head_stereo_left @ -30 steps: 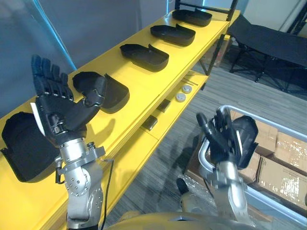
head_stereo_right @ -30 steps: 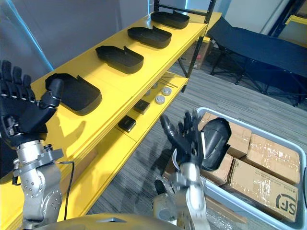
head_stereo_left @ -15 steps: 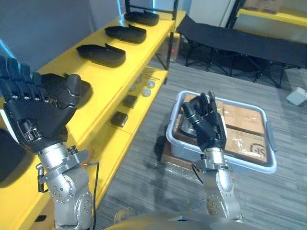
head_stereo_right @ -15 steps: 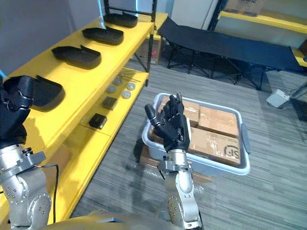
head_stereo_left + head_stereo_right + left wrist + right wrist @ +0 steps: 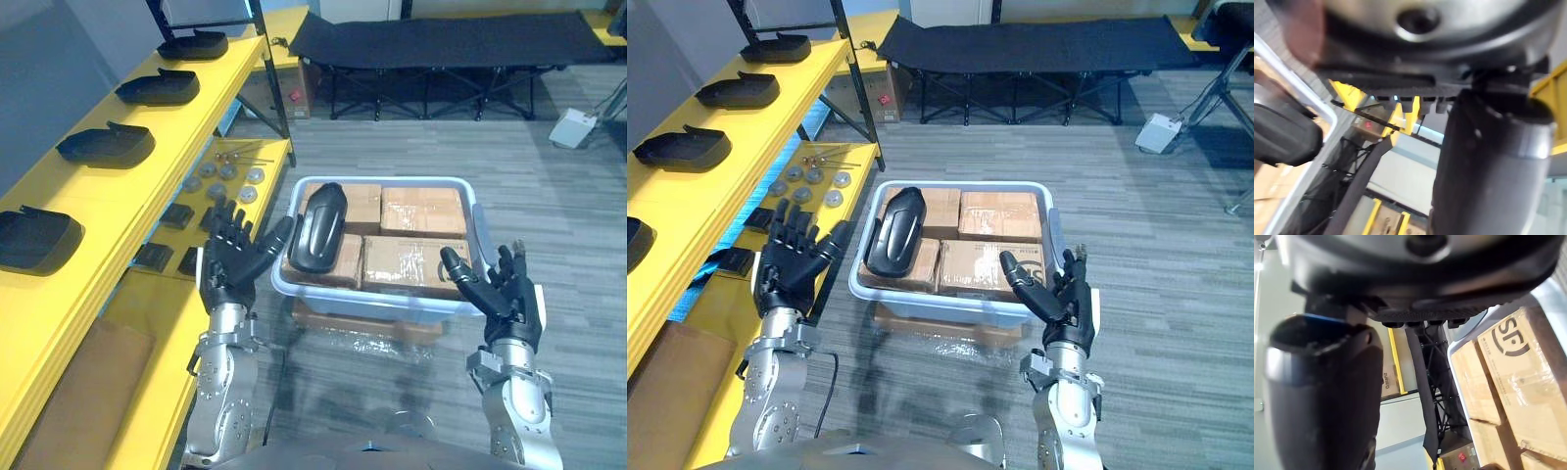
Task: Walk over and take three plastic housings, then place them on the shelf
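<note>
On the floor at the middle of the head views stands a grey bin packed with taped cardboard boxes, a black cot behind it at 12 o'clock and a small white box at 2 o'clock. A black plastic housing, smooth, rounded and long, lies on the boxes at the bin's 9 o'clock side. From 9 to 11 o'clock runs the yellow shelf with four more housings in a row, hollow side up; its lower level carries round parts and dark blocks. The left hand is just beside the bin's 9 o'clock wall, the right hand at its 4 o'clock corner, both with fingers released and spread, holding nothing.
</note>
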{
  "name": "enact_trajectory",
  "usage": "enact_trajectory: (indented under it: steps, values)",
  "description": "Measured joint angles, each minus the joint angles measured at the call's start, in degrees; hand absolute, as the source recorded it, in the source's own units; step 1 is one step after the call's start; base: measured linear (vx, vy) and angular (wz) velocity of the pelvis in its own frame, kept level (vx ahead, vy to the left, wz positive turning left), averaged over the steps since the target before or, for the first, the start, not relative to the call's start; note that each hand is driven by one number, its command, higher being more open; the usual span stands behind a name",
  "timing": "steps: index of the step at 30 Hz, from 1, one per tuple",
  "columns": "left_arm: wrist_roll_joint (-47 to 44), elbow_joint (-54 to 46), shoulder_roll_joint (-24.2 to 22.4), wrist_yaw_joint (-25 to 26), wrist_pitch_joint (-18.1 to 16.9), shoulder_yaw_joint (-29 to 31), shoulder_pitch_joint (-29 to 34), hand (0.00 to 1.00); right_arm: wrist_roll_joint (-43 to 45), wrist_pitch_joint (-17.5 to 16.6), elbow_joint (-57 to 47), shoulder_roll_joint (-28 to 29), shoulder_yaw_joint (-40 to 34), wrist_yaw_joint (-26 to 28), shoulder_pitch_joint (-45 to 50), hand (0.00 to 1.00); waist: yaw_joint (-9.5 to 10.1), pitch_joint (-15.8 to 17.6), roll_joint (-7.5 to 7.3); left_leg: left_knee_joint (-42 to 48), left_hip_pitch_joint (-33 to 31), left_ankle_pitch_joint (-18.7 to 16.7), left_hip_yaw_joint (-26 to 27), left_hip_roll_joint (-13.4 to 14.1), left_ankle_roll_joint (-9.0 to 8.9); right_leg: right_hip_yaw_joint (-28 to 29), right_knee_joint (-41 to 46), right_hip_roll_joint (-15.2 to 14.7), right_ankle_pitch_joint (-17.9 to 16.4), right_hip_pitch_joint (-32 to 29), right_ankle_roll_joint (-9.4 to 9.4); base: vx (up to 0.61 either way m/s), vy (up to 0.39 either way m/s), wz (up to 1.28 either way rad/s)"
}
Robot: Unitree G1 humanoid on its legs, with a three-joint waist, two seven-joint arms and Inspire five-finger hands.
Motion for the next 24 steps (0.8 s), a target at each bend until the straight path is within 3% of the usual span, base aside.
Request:
enact_trajectory:
  steps: [1, 2, 4, 6, 9, 15, 18, 24]
  values:
    - [2.1, 1.7, 0.4, -1.0, 1.3, 0.1, 0.0, 1.00, 0.0, 0.3, 2.3, -0.7, 0.1, -0.3, -1.0, 1.00, 0.40, 0.0, 0.04, -3.2, 1.3, -0.8, -0.2, -0.3, -0.99, 0.1, 0.0, 0.0, 0.4, -0.5, 0.70, -0.09, 0.185, -0.01]
    - [5.3, 4.6, 1.1, -1.2, 2.5, 0.2, -0.1, 1.00, -0.2, 1.3, 5.3, -0.7, 0.4, -0.6, -3.2, 1.00, 0.93, 0.0, -0.03, -4.5, 2.1, -1.7, -0.2, -0.9, -3.29, 0.8, -0.3, -0.3, 1.0, -0.7, 1.61, -0.09, 0.211, -0.10]
    - [11.2, 10.4, 2.8, -0.7, 4.6, 0.4, 0.0, 1.00, -2.5, 3.2, 10.1, -0.8, 1.4, -0.9, -6.7, 1.00, 2.28, 0.4, -1.14, -3.8, 2.5, -2.2, 0.9, -2.2, -4.36, 1.8, -2.4, -1.5, 3.1, -0.2, 2.36, -0.09, 0.180, -0.31]
    - [15.1, 16.4, 4.9, 1.1, 7.7, 0.9, 0.0, 1.00, -4.3, 5.7, 15.3, -0.8, 2.6, -1.1, -11.0, 1.00, 3.32, 0.7, -2.77, -3.1, 1.3, -2.4, 1.1, -4.0, -4.05, 1.6, -6.8, -3.0, 6.1, 0.7, 3.35, -0.10, 0.171, -0.15]
    - [14.7, 21.1, 6.9, 2.4, 9.2, 2.1, -0.2, 1.00, -4.7, 8.3, 25.9, -2.4, 2.5, -2.6, -21.9, 1.00, 3.69, 2.5, -3.74, 1.2, -4.0, -2.7, -1.3, -4.8, -3.68, -1.0, -10.5, -3.9, 9.2, 0.8, 3.43, -0.11, 0.106, 0.30]
    - [14.8, 23.8, 6.7, 4.3, 7.5, 1.9, -3.0, 1.00, -4.3, 11.8, 41.5, -13.1, 1.2, -5.6, -47.1, 1.00, 7.52, 9.8, -0.37, 7.1, -11.2, -3.1, -5.9, -4.9, -3.30, -4.3, -12.2, -3.3, 12.3, 0.0, 3.16, -0.15, 0.030, 0.31]
    - [13.9, 28.2, 6.9, 1.3, 3.9, 0.5, -2.5, 1.00, -4.3, 13.3, 43.5, -15.4, 1.9, -7.3, -54.2, 1.00, 9.48, 11.3, 0.08, 7.3, -12.5, -2.8, -7.1, -5.0, -3.37, -4.8, -12.2, -3.1, 12.7, -0.8, 3.07, -0.08, 0.000, 0.10]
    - [12.2, 37.5, 7.5, -7.0, -0.2, -6.2, -3.0, 1.00, -4.3, 15.5, 51.7, -18.6, 4.0, -8.5, -66.5, 1.00, 10.28, 15.6, 0.68, 9.3, -13.6, -2.9, -7.9, -5.1, -3.26, -5.9, -11.9, -3.2, 13.3, -0.6, 2.85, -0.02, 0.008, 0.04]
